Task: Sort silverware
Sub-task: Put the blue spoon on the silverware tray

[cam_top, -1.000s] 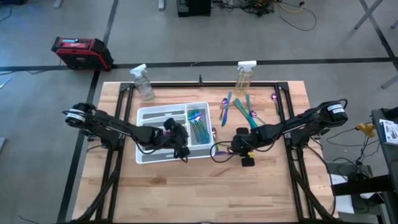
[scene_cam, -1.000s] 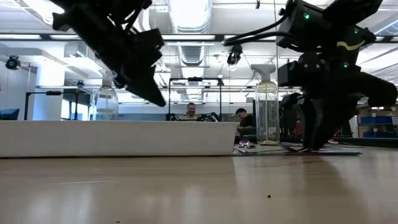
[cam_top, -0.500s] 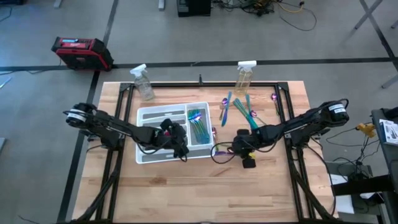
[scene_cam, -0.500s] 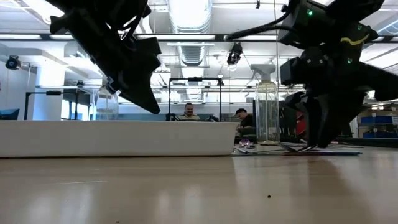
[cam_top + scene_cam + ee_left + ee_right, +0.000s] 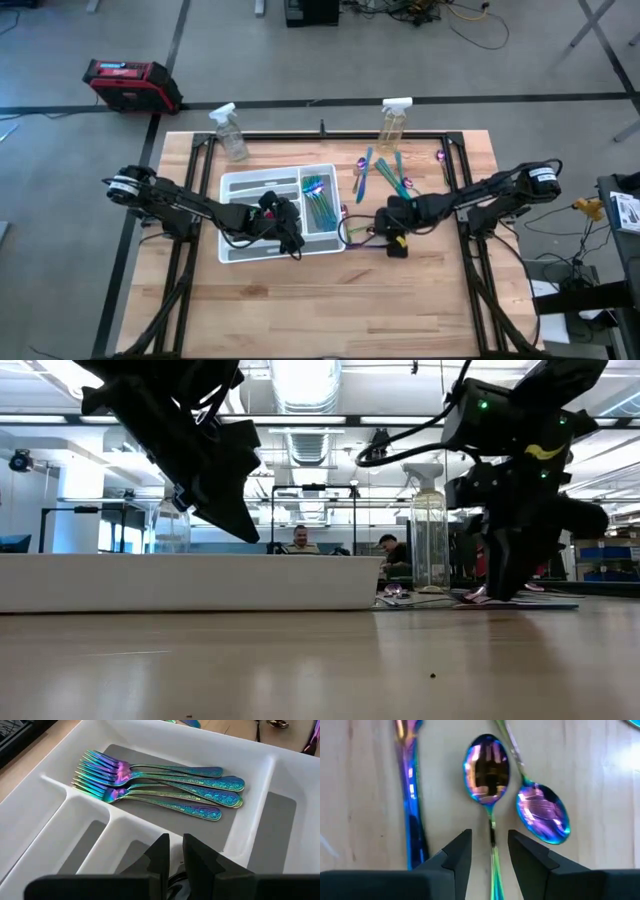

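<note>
Silverware: iridescent spoon [image 5: 487,767] lying flat on the wooden table [image 5: 420,300], bowl up, one of several loose pieces beside the white tray [image 5: 232,252].
Handling: judged light, stiff and thin; the polished metal looks slippery and sits flush on the wood, so a pinch across the narrow handle just behind the bowl seems the best hold.
Right gripper [image 5: 490,851]: fingers parted to a narrow gap, holding nothing, low over the table.
Spoon relative to right gripper: its handle runs straight into the gap between the fingers, bowl just ahead of the tips; a second spoon [image 5: 543,814] lies just beside one finger, a blue handle [image 5: 410,795] beside the other.
Left gripper [image 5: 172,851]: fingers nearly together, empty, hanging above the tray.
Forks [image 5: 160,782]: already stacked in the compartment ahead of the left gripper.
</note>
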`<move>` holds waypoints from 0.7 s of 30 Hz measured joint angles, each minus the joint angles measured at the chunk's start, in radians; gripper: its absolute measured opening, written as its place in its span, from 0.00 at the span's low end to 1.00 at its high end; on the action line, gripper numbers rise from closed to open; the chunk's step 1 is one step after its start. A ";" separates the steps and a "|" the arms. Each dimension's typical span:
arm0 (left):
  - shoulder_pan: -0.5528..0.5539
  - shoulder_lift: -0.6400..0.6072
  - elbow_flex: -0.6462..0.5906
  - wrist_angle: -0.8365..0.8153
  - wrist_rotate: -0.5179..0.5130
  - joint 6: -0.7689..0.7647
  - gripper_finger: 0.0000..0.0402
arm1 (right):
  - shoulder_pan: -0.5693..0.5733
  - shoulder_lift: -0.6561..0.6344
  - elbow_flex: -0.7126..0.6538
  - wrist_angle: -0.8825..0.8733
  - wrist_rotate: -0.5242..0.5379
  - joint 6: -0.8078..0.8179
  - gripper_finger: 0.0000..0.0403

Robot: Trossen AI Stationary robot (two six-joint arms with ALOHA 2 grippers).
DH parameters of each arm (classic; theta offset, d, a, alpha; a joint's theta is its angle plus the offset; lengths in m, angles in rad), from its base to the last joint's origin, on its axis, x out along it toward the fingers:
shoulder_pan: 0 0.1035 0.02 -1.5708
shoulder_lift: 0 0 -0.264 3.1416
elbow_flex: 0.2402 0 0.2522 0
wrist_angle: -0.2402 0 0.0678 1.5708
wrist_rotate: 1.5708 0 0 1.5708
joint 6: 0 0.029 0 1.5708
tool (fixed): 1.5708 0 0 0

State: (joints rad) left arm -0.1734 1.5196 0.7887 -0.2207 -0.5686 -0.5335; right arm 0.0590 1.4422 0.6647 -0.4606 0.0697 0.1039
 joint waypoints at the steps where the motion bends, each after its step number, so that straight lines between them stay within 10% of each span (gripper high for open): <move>1: 0.000 0.000 0.000 0.000 0.000 0.000 0.10 | 0.003 0.000 0.000 0.000 0.000 -0.004 0.31; 21: 0.044 -0.108 -0.007 -0.285 0.034 -0.145 0.10 | 0.000 0.040 -0.043 0.091 0.001 0.008 0.01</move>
State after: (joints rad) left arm -0.1299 1.4115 0.7816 -0.5055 -0.5350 -0.6786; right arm 0.0586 1.4818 0.6220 -0.3692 0.0711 0.1120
